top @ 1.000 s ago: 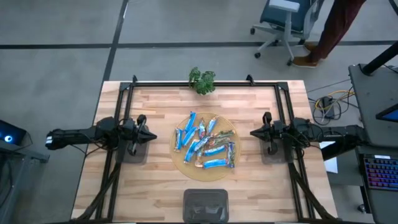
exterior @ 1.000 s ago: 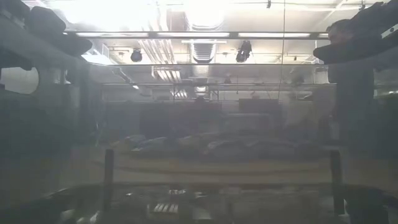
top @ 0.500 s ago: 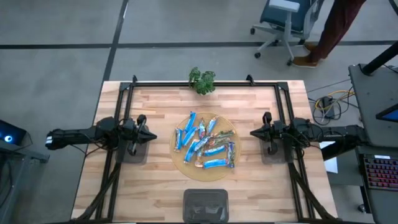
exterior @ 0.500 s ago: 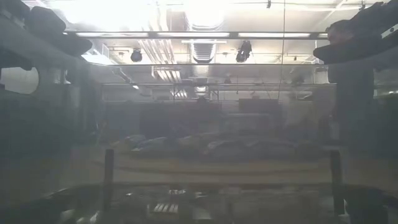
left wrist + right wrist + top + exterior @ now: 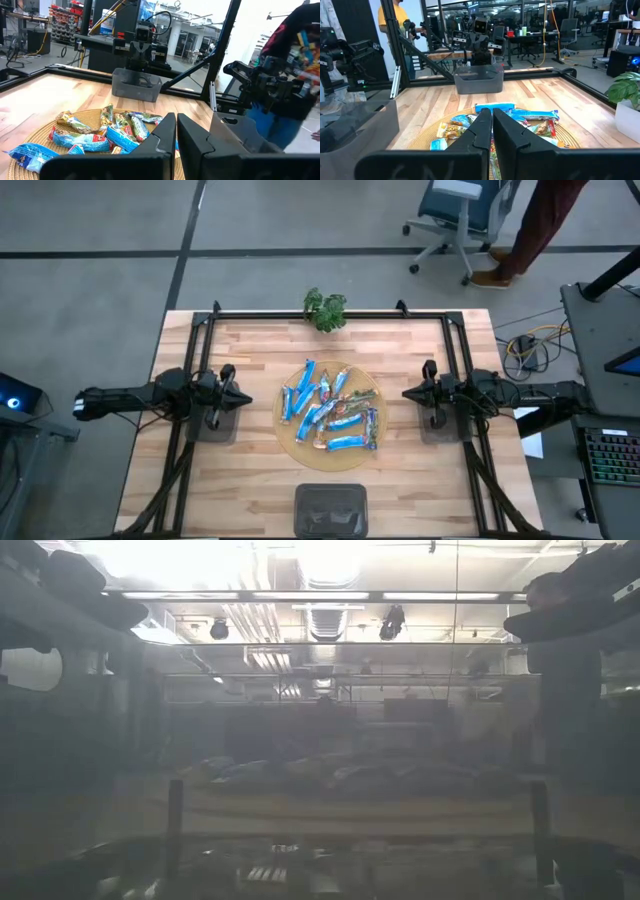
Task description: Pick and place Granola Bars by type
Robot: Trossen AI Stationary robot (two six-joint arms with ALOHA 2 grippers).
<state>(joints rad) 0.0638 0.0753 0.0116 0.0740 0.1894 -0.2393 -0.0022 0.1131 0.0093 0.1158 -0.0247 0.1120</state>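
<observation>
Granola Bars all piled on a round woven mat at the centre of the wooden desk. Mostly blue wrappers, a few with orange, red or white markings, overlapping at odd angles. None sorted out yet.

Left gripper sits left of the mat, jaws closed tight with nothing between them, pointing at the pile. It hangs over a grey bin on the left side of the desk. Left wrist view confirms: fingers pressed together, bars just beyond them.

Right gripper mirrors it on the right of the mat, jaws also fully closed and empty, aimed at the pile, over its own grey bin. Right wrist view shows the fingers meeting edge to edge, with the bars behind them.

Third grey bin at the near edge of the desk, centred. Small potted plant at the far edge, centred.

Neither gripper touches a bar or the mat.

Low view is hazy; only the pile's outline shows through.

Off the desk: office chair far right on the floor, a person's leg next to it.
</observation>
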